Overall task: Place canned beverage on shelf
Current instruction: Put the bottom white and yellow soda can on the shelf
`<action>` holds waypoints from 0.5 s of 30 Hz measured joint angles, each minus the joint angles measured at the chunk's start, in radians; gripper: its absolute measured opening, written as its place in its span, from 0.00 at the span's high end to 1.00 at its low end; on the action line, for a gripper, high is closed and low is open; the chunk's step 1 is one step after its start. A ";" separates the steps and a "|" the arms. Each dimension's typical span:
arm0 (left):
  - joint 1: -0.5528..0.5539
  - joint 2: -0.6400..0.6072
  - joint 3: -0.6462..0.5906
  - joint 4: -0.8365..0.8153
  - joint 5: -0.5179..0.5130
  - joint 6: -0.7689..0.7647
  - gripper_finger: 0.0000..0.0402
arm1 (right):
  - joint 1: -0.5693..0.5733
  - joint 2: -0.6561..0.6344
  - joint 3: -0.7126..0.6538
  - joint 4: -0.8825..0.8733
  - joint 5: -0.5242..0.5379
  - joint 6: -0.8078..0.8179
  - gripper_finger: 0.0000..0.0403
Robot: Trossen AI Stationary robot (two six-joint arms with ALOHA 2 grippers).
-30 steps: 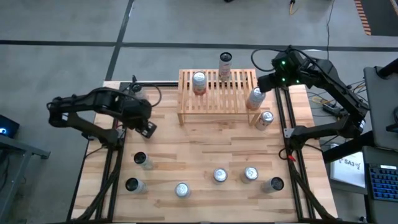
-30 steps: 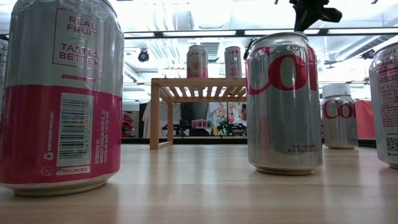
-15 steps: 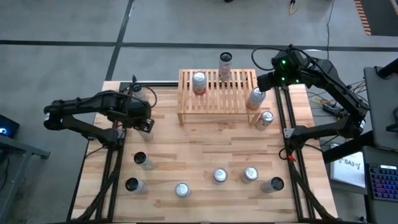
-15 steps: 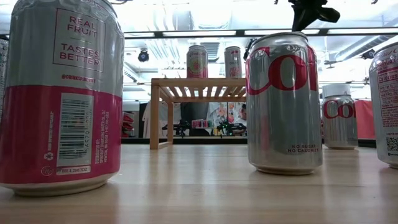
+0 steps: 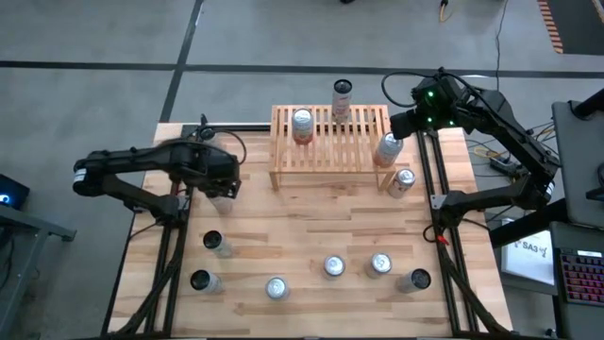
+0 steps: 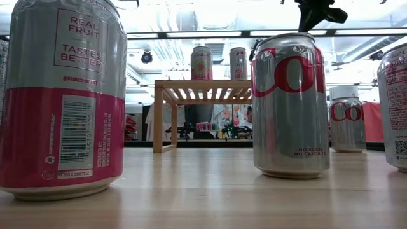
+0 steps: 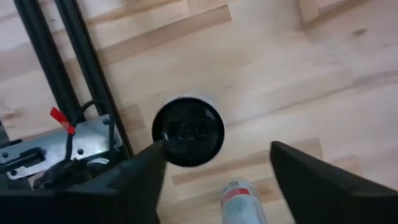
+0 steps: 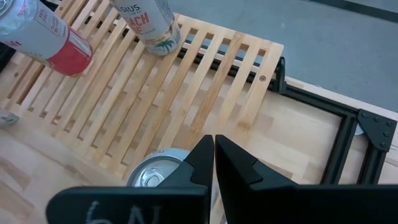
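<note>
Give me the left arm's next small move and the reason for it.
Probably lower the left gripper straight down around the dark-topped can. Its fingers are spread and the can stands upright on the table just ahead of them, ungripped. The right gripper is shut above a can at the shelf edge.

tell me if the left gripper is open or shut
Open. In the left wrist view the left gripper shows its fingers spread wide above a black-topped can.

Robotics lab/workshop: grey concrete floor (image 5: 94, 38) w/ taped lines, wood bench (image 5: 311, 236) on black frame, keyboard (image 5: 580, 274), ceiling strip lights (image 6: 191, 34).
</note>
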 joint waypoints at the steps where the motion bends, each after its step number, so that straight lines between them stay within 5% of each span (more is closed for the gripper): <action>1: 0.000 0.006 0.000 -0.004 -0.004 0.000 0.27 | 0.000 0.000 0.000 0.000 0.000 0.000 0.98; 5: 0.000 0.018 -0.016 -0.005 -0.022 0.000 0.19 | 0.000 0.000 0.000 0.000 0.000 0.000 0.98; 15: 0.000 0.008 -0.091 0.002 -0.022 0.000 0.23 | 0.000 0.000 0.000 0.000 0.000 0.000 0.98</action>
